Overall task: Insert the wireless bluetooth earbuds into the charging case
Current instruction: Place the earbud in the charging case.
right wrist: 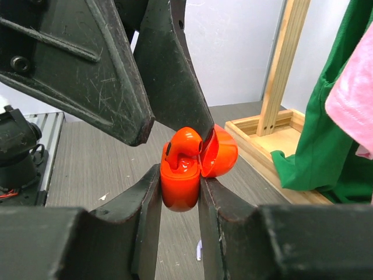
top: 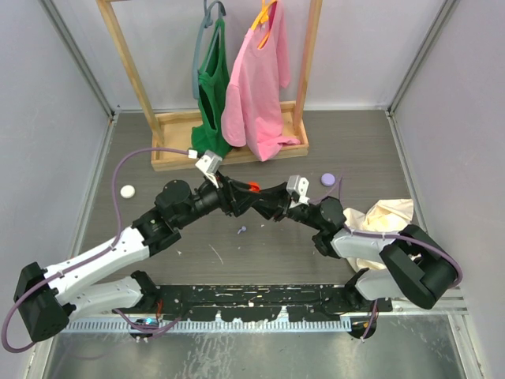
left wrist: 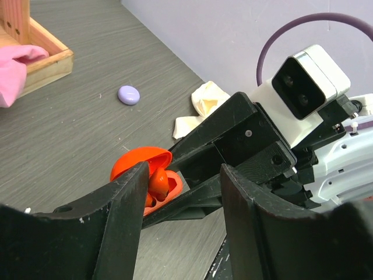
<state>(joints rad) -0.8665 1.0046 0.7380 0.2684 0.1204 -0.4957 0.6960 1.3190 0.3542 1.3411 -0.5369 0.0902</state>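
- Pinched upright between the fingers of the right hand [right wrist: 179,175]: the orange charging case [right wrist: 180,189], lid [right wrist: 222,153] swung open, raised above the middle of the worktop [top: 276,253].
- Standing up out of the case's well: an orange stemmed piece [right wrist: 182,146].
- Spread apart right at the case, gripping nothing: the left hand [left wrist: 183,172], one fingertip [right wrist: 180,99] down against the open lid.
- Lying loose on the worktop, just near of both hands: one tiny lavender earbud [top: 241,230].
- Well apart from the case: lavender disc [top: 327,179] to the far right, white disc [top: 127,190] to the left, crumpled cream cloth [top: 383,217] on the right.
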